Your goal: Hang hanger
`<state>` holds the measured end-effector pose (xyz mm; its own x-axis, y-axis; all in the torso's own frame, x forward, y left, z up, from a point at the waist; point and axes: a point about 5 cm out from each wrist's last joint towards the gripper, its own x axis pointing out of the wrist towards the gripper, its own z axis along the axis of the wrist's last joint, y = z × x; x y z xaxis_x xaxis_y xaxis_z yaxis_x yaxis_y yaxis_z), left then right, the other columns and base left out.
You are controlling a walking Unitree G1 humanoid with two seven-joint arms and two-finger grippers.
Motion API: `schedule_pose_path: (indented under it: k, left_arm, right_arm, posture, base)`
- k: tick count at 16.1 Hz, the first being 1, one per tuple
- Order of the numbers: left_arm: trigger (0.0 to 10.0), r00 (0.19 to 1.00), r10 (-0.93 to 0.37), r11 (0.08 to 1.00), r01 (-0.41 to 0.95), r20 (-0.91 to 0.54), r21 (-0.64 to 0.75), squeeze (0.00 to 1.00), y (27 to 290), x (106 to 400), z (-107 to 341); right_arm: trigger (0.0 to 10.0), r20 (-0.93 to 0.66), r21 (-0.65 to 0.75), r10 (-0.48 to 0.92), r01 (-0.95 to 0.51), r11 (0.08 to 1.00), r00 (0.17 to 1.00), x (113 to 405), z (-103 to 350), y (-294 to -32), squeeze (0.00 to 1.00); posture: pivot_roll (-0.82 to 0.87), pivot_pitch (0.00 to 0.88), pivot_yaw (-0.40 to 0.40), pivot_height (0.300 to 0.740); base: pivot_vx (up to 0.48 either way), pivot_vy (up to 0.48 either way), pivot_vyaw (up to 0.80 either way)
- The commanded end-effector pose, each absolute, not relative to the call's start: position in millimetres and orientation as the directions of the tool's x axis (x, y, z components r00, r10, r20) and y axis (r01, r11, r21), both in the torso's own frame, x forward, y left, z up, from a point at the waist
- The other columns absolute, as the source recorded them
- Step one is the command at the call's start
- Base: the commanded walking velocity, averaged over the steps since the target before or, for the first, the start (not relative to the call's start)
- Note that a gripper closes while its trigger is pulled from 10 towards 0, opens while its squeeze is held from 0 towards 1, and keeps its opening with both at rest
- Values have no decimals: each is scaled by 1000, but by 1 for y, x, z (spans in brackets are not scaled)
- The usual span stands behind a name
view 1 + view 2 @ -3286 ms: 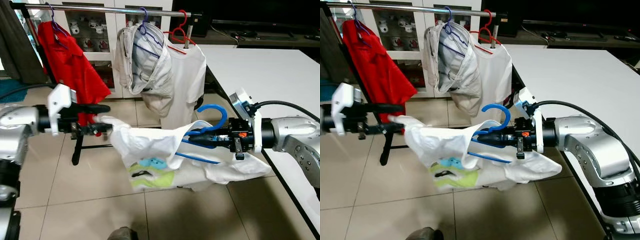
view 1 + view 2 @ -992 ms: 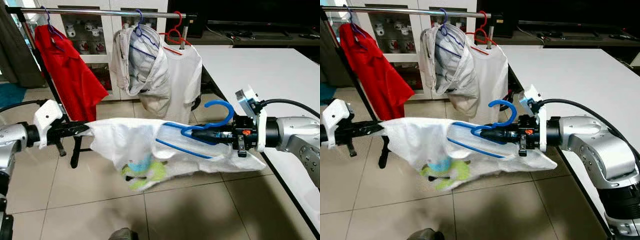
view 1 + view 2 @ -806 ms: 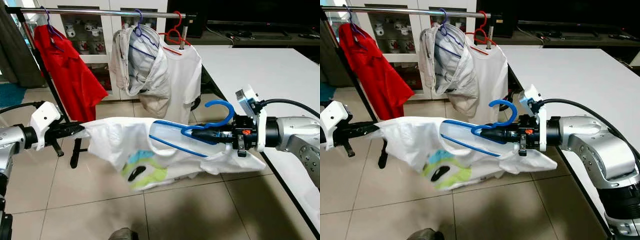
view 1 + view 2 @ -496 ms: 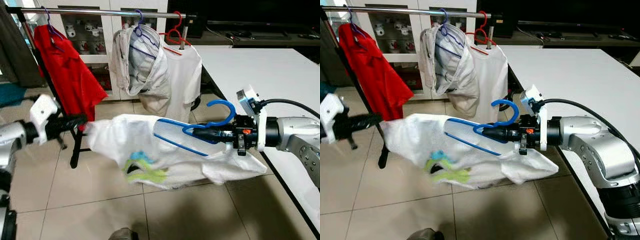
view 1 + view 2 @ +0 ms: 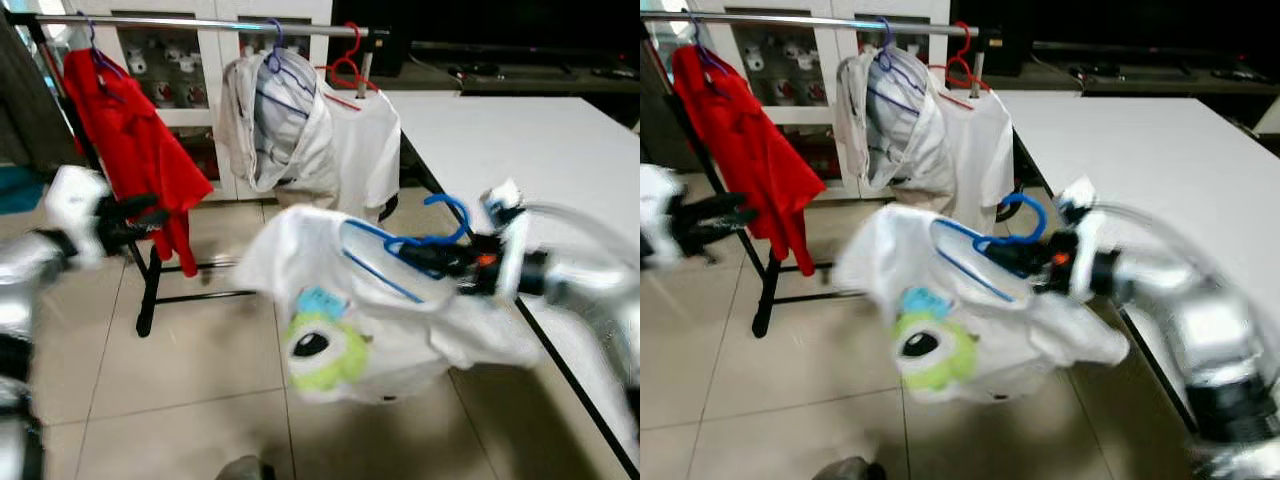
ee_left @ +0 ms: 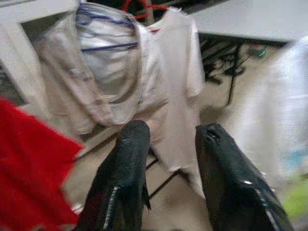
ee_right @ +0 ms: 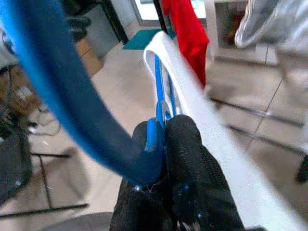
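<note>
Fingers of the right tool (image 7: 161, 139) are clamped together on the neck of the blue hanger (image 5: 425, 240), held out over the tiled floor (image 5: 150, 380) just beside the white bench (image 5: 520, 150). A white shirt (image 5: 350, 320) with a green one-eyed cartoon print drapes from the hanger (the head views are blurred). The left tool (image 6: 166, 144) is off to the robot's left with its fingers (image 6: 127, 159) apart and bare, near the red shirt (image 5: 130, 140). Behind, a metal rail (image 5: 200, 22) carries the red shirt, a pale jacket (image 5: 275, 120) and a white tee (image 5: 365, 140).
</note>
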<state>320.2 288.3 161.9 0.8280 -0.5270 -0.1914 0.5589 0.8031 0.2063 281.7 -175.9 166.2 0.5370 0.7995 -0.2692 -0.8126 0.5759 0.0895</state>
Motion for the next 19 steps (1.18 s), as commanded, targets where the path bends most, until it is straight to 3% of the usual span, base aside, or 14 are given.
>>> schedule_pose_path:
  k: [1, 2, 3, 6, 7, 9, 14, 19]
  left_arm:
    - [10000, 829, -530, 812, 557, -179, 176, 886, 267, 319, 157]
    - [10000, 829, -544, 807, 559, -131, 191, 0, 252, 317, 155]
    - [10000, 834, -542, 816, 552, -105, 171, 0, 230, 312, 147]
    - [10000, 872, -487, 871, 489, -43, 42, 0, 181, 301, 126]
    - [10000, 894, -443, 895, 445, -72, 26, 0, 158, 294, 114]
    - [10000, 905, -419, 907, 421, -66, 11, 0, 147, 290, 110]
    - [10000, 926, -353, 930, 363, -137, 59, 0, 154, 272, 106]
    - [10000, 938, -308, 944, 322, -158, 67, 0, 161, 258, 108]
  right_arm:
    - [10000, -279, 82, 701, -711, 699, 657, 285, 158, -181, 0]
    - [10000, -271, 111, 663, -661, 742, 698, 283, 150, -178, 0]
    - [10000, -245, 168, 608, -585, 794, 755, 278, 138, -171, 0]
    - [10000, -256, 169, 396, -363, 916, 882, 264, 114, -160, 0]
    - [10000, -283, 181, 304, -261, 948, 910, 254, 104, -155, 0]
    - [10000, -303, 182, 298, -252, 950, 905, 247, 96, -146, 0]
    - [10000, -308, 196, 357, -308, 931, 882, 242, 93, -116, 0]
    - [10000, -256, 177, 311, -272, 946, 915, 258, 104, -112, 0]
  posture:
    - [-67, 0, -52, 740]
    - [-65, 0, -50, 740]
    - [-66, 0, -37, 740]
    - [-66, 0, -29, 740]
    - [-72, 0, -10, 740]
    - [-80, 0, 10, 740]
    - [-31, 29, 17, 740]
    - [11, 47, -19, 740]
  base:
    - [0, 0, 0]
    - [0, 0, 0]
    - [0, 0, 0]
    - [0, 0, 0]
    - [0, 0, 0]
    - [0, 0, 0]
    - [251, 0, 640]
    - [339, 0, 800]
